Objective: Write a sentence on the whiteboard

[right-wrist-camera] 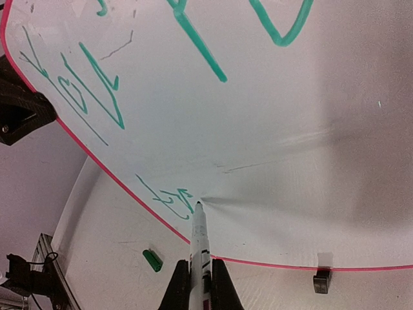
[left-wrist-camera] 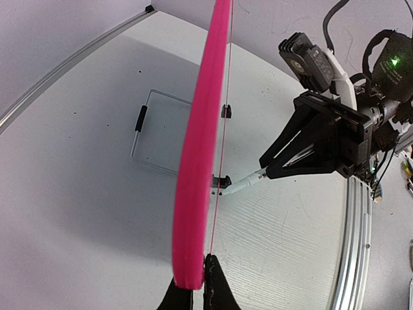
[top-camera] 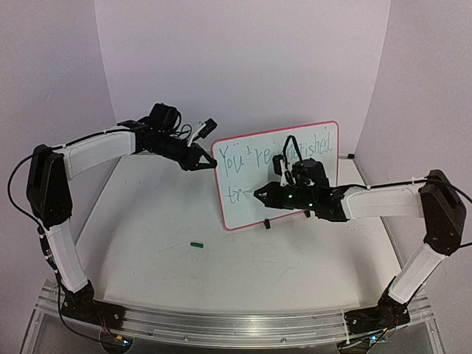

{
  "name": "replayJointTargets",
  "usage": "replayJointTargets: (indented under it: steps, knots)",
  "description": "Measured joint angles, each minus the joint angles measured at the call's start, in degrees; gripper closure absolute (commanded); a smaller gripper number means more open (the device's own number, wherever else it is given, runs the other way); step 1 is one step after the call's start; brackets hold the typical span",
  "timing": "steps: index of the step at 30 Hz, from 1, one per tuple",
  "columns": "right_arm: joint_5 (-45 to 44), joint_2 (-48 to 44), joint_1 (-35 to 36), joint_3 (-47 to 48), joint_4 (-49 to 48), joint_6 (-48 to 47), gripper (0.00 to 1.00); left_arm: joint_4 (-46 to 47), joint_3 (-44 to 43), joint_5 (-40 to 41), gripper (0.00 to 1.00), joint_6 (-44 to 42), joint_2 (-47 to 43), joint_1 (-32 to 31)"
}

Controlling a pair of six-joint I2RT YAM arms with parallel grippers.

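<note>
The whiteboard point(top-camera: 243, 210) stands upright on the table, its red frame seen edge-on in the left wrist view point(left-wrist-camera: 197, 168). My left gripper point(top-camera: 209, 164) is shut on the board's upper left corner point(left-wrist-camera: 195, 284). My right gripper point(top-camera: 259, 195) is shut on a white marker point(right-wrist-camera: 199, 248) whose tip touches the board's lower left. The sentence point(top-camera: 243, 161) shows green "You're" and part of "cherished" on the top line, partly hidden by my right arm. A short "tr" point(right-wrist-camera: 171, 197) sits beside the marker tip.
A green marker cap point(top-camera: 196, 244) lies on the table in front of the board, also in the right wrist view point(right-wrist-camera: 152, 260). A black clip foot point(right-wrist-camera: 321, 281) holds the board's bottom edge. White walls enclose the table on three sides.
</note>
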State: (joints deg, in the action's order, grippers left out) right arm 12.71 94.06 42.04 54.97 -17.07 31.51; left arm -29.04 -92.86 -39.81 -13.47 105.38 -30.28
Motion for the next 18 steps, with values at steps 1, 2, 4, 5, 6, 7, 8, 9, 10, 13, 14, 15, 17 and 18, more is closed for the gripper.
replayJointTargets:
  steps: [1, 2, 4, 5, 6, 7, 8, 9, 10, 13, 14, 15, 17, 18]
  knots:
    - [0.11, 0.40, 0.00, 0.17, 0.03, 0.01, 1.00, 0.00, 0.00, -0.01, 1.00, 0.00, 0.00, 0.02]
    - [0.12, 0.66, 0.00, 0.30, 0.06, 0.02, 1.00, 0.00, 0.00, 0.02, 1.00, 0.00, 0.00, 0.00]
    - [0.23, 1.00, 0.00, 0.61, 0.18, 0.03, 1.00, 0.00, 0.00, 0.02, 1.00, 0.00, 0.00, 0.02]
    - [0.24, 1.08, 0.00, 0.77, 0.20, 0.04, 1.00, 0.00, 0.00, 0.02, 1.00, 0.00, 0.00, 0.02]
    - [0.23, 1.11, 0.00, 0.90, 0.20, 0.02, 1.00, 0.00, 0.00, 0.02, 1.00, 0.00, 0.00, 0.02]
    - [0.21, 1.12, 0.00, 1.02, 0.18, 0.03, 1.00, 0.00, 0.00, 0.02, 1.00, 0.00, 0.00, 0.02]
    - [0.16, 1.12, 0.00, 1.14, 0.15, 0.04, 1.00, 0.01, 0.00, 0.02, 1.00, 0.00, 0.00, 0.02]
    - [0.09, 1.12, 0.00, 1.24, 0.13, 0.04, 1.00, 0.01, 0.00, 0.03, 1.00, 0.00, 0.00, 0.02]
    - [0.02, 1.12, 0.00, 1.30, 0.09, 0.04, 1.00, 0.00, 0.00, 0.03, 1.00, 0.00, 0.00, 0.02]
    - [-0.21, 1.12, 0.01, 1.30, 0.05, 0.10, 1.00, 0.00, 0.00, 0.04, 1.00, 0.00, 0.00, 0.02]
    - [-0.29, 1.12, 0.03, 1.30, 0.07, 0.18, 1.00, 0.00, 0.00, 0.04, 1.00, 0.00, 0.00, 0.02]
    - [-0.37, 1.12, 0.05, 1.30, 0.07, 0.25, 1.00, 0.00, 0.00, 0.05, 1.00, 0.00, 0.00, 0.02]
    - [-0.47, 1.12, 0.09, 1.29, 0.07, 0.44, 1.00, 0.00, 0.00, 0.06, 1.00, 0.00, 0.00, 0.02]
    - [-0.51, 1.12, 0.11, 1.28, 0.07, 0.54, 1.00, 0.00, 0.00, 0.06, 1.00, 0.00, 0.00, 0.02]
